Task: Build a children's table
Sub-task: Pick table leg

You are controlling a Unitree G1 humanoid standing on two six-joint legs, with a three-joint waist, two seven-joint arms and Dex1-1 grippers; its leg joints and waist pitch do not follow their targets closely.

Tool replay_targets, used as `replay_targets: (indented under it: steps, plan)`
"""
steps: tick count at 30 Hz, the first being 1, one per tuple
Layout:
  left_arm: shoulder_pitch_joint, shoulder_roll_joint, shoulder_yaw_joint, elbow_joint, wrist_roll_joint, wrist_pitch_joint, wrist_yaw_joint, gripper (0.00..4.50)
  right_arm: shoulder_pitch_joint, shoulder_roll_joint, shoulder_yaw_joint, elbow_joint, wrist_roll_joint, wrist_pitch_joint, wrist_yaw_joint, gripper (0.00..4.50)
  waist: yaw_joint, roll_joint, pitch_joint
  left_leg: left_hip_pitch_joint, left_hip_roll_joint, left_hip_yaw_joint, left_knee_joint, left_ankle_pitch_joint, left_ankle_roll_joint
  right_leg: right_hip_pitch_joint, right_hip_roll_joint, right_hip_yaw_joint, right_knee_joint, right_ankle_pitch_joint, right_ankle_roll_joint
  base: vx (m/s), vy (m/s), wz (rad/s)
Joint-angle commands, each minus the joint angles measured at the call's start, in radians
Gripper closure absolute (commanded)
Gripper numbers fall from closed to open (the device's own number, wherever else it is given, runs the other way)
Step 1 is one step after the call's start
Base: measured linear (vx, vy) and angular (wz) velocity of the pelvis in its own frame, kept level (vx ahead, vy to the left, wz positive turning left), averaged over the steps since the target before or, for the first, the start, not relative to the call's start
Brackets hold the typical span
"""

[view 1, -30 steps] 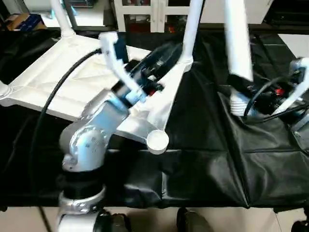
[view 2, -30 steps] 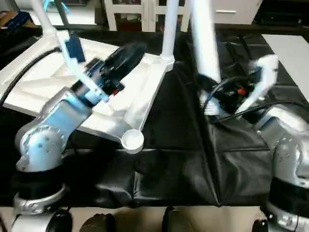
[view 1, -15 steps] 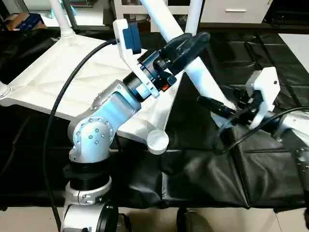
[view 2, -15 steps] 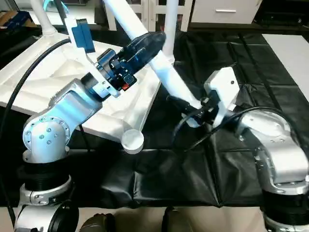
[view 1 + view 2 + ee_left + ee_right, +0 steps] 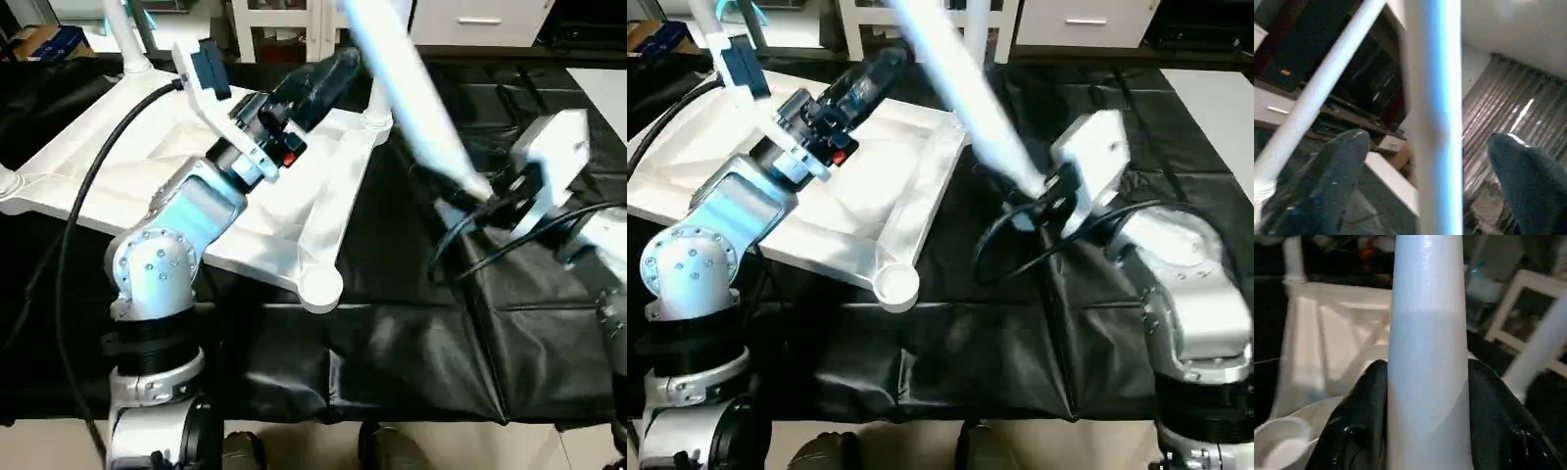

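Observation:
The children's table's white tabletop lies ribbed side up on the left. Legs stand in its two far corner sockets, and the near corner socket is empty. My right gripper is shut on the lower end of a loose white leg, which slants up and to the left over the tabletop's right edge. The right wrist view shows both fingers pressed on that leg. My left gripper hovers above the tabletop just left of the leg, open, with its fingers close to the tube.
A black-draped work table carries everything, its front edge close to me. White shelving and drawers stand behind it. A black cable runs from my left arm across the tabletop.
My left gripper has opened, let go of the slanted leg and drawn back to the left. The right gripper has carried the leg's lower end up and to the right.

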Motion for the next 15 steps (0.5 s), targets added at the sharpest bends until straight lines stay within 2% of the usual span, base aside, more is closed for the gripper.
replay_targets:
  steps: [1, 6, 7, 9, 10, 13, 15]
  plan:
    - [-0.014, -0.013, 0.003, -0.012, -0.056, 0.012, -0.008, 0.0, 0.005, -0.018, 0.01, -0.035, 0.01, -0.018, 0.018, 2.63, 0.002, -0.012, -0.092, 0.008, -0.01, 0.011, -0.053, -0.095, 0.124, 0.084, -0.013, 0.012, -0.055, -0.194, -0.218, 0.0, 0.0, 0.0]
    - [-0.013, -0.013, -0.004, -0.015, -0.057, 0.018, -0.008, 0.0, 0.01, -0.021, 0.017, -0.042, 0.005, -0.022, 0.028, 2.63, -0.001, -0.014, -0.091, 0.007, -0.011, 0.011, -0.054, -0.107, 0.119, 0.085, -0.013, 0.012, -0.058, -0.212, -0.205, 0.0, 0.0, 0.0]
    - [-0.012, -0.006, -0.015, -0.006, -0.031, 0.006, -0.002, 0.0, 0.016, -0.032, 0.03, -0.052, 0.001, -0.027, 0.04, 2.63, -0.001, -0.011, -0.091, 0.008, -0.011, 0.01, -0.054, -0.105, 0.119, 0.084, -0.012, 0.012, -0.059, -0.214, -0.203, 0.0, 0.0, 0.0]
    - [-0.013, 0.001, -0.019, 0.007, -0.006, -0.006, 0.013, 0.0, 0.023, -0.042, 0.043, -0.06, -0.002, -0.032, 0.048, 2.63, -0.001, -0.013, -0.092, 0.007, -0.01, 0.01, -0.054, -0.101, 0.122, 0.086, -0.012, 0.012, -0.058, -0.206, -0.199, 0.0, 0.0, 0.0]
    - [-0.014, 0.002, -0.017, 0.013, -0.002, -0.008, 0.022, 0.29, 0.024, -0.045, 0.046, -0.061, -0.003, -0.035, 0.049, 2.63, -0.001, -0.012, -0.093, 0.008, -0.009, 0.009, -0.054, -0.098, 0.122, 0.086, -0.012, 0.011, -0.057, -0.201, -0.2, 0.0, 0.0, 0.0]
    - [-0.018, 0.007, -0.004, 0.037, 0.004, -0.013, 0.051, 0.36, 0.03, -0.06, 0.067, -0.065, -0.016, -0.049, 0.067, 2.63, -0.001, -0.015, -0.093, 0.007, -0.011, 0.01, -0.052, -0.097, 0.125, 0.086, -0.012, 0.012, -0.057, -0.195, -0.198, 0.0, 0.0, 0.0]
    - [-0.019, 0.008, 0.0, 0.039, -0.001, -0.015, 0.054, 0.68, 0.031, -0.062, 0.071, -0.065, -0.017, -0.051, 0.071, 2.63, -0.001, -0.015, -0.093, 0.007, -0.011, 0.01, -0.052, -0.095, 0.127, 0.086, -0.013, 0.012, -0.056, -0.197, -0.2, 0.0, 0.0, 0.0]
